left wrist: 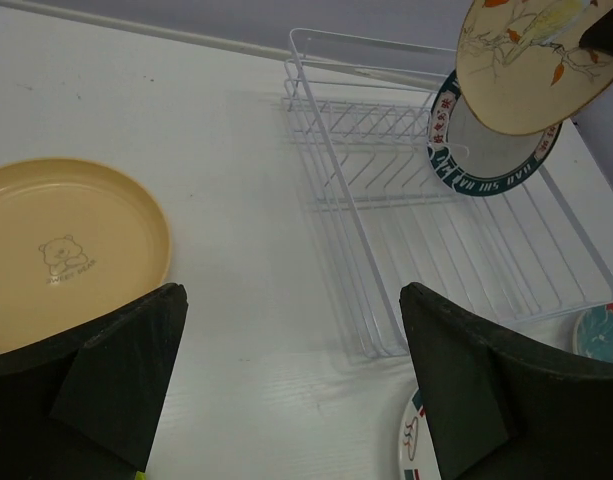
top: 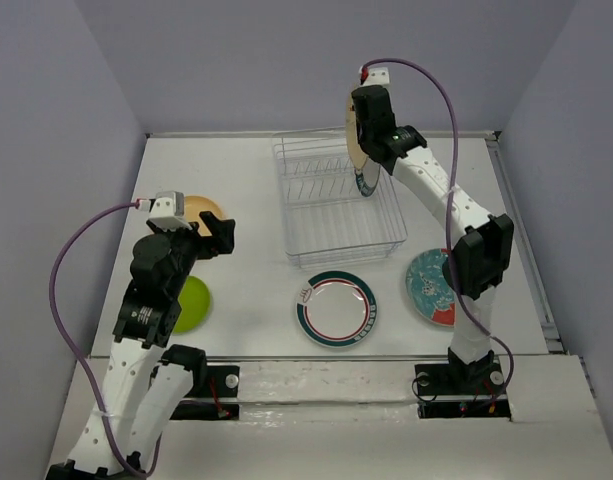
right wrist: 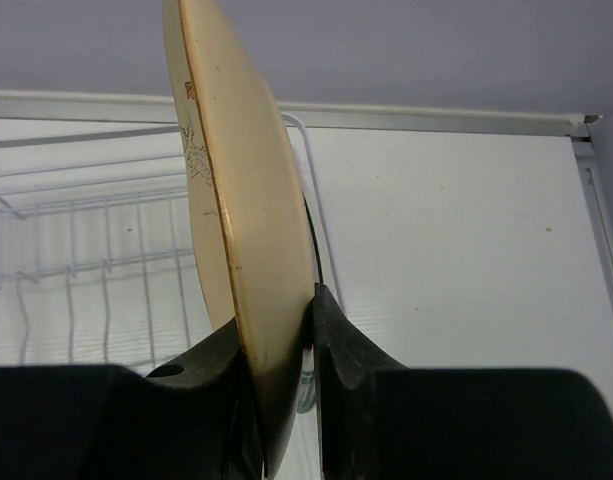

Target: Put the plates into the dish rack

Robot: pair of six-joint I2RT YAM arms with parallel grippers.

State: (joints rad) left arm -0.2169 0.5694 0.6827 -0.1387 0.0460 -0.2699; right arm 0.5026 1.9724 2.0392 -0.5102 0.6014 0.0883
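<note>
So one dark-rimmed patterned plate (left wrist: 491, 150) stands in the white wire dish rack (top: 331, 235) — right end effector (right wrist: 286, 330) pinches the cream bird plate (left wrist: 531, 65) above it, left end effector (left wrist: 291, 385) gapes empty; four plates left on the desk (top: 256, 290).

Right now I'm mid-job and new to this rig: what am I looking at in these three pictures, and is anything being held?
Two robot arms sit at the table's near edge. The overhead picture looks down on both; the other two come from cameras on their wrists. The right claw pinches the cream bird plate upright above the dish rack, where a dark-rimmed plate already stands. The left claw is open, empty, near the orange-tan plate. A lime green plate, teal-rimmed white plate and floral plate lie flat.
</note>
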